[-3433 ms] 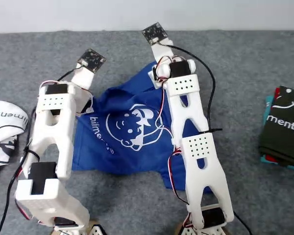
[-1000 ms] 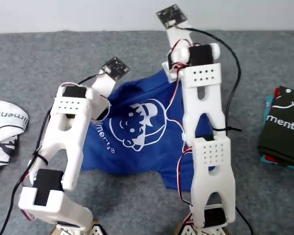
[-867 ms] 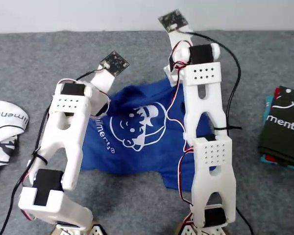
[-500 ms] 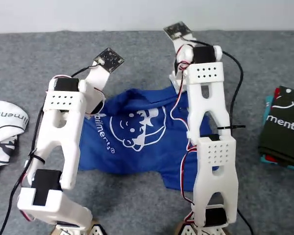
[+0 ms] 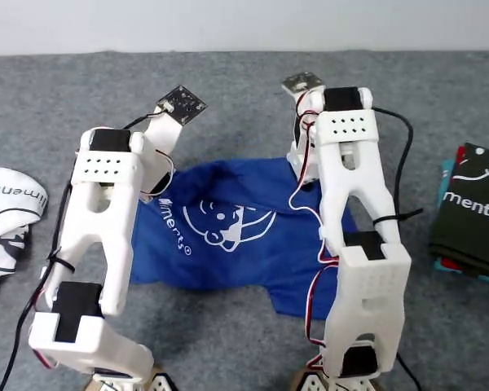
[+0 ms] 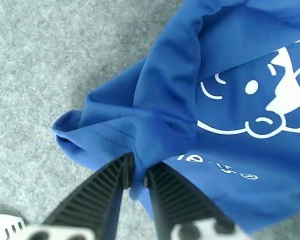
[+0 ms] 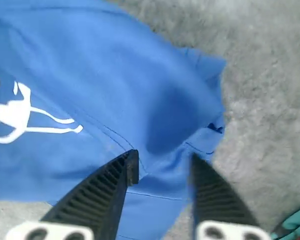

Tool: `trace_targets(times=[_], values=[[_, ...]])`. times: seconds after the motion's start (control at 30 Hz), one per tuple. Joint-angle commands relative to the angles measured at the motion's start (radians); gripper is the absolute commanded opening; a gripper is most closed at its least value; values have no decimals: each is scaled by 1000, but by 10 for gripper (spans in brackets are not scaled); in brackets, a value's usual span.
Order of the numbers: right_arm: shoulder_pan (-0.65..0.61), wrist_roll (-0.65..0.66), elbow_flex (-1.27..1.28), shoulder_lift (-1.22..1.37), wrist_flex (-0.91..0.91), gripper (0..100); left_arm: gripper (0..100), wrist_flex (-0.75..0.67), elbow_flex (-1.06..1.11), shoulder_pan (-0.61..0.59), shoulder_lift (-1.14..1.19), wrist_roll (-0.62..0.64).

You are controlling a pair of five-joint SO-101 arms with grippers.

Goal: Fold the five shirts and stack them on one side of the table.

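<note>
Grey carpet-like table top (image 5: pixel 228 81) spans the high view, pale wall strip at the far edge.

Change: the far edge of the blue shirt (image 5: pixel 220 244) now lies closer to the arm bases than it did a few seconds ago. Both arms have drawn it back toward the near side, so the upper part of the white cartoon print is tucked under a new fold line. Judgement: this is the first fold of this shirt and it is nearly laid. Release and flattening remain, then further folds before stacking.

Orientation: the blue shirt lies mid-table between the two arms, print side up. Its long axis now runs left to right across the table. The fresh fold faces the far side, the loose edge faces the bases, and one corner trails toward the near right.

Stack of folded shirts (image 5: pixel 473 212), dark one on top, sits at the right edge, well apart. Crumpled white shirt (image 5: pixel 8 220) waits at the left edge.

Left gripper (image 6: pixel 136 172): jaws nearly together, pinching a bunched corner of blue fabric.

Right gripper (image 7: pixel 162 167): jaws spread, blue cloth lying beneath them, nothing clamped.
</note>
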Motion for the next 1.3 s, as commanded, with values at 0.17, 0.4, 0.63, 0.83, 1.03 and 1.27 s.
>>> trace_targets(times=[0.17, 0.4, 0.63, 0.83, 1.03, 1.27], values=[[-110, -49, -8, -27, 7, 186, 15, -23, -35, -2, -57, 6], [-133, -126, -15, 18, 39, 182, 15, -23, -35, -3, -57, 6], [-110, -135, -11, 16, 42, 138, 15, -23, -35, -3, -57, 5], [-45, -133, -11, 31, 41, 132, 15, -23, -35, -3, -57, 5], [-24, -132, -11, 87, 41, 130, 15, -23, -35, -3, -57, 3], [-54, -132, -9, 113, 41, 128, 15, -23, -35, -3, -57, 3]])
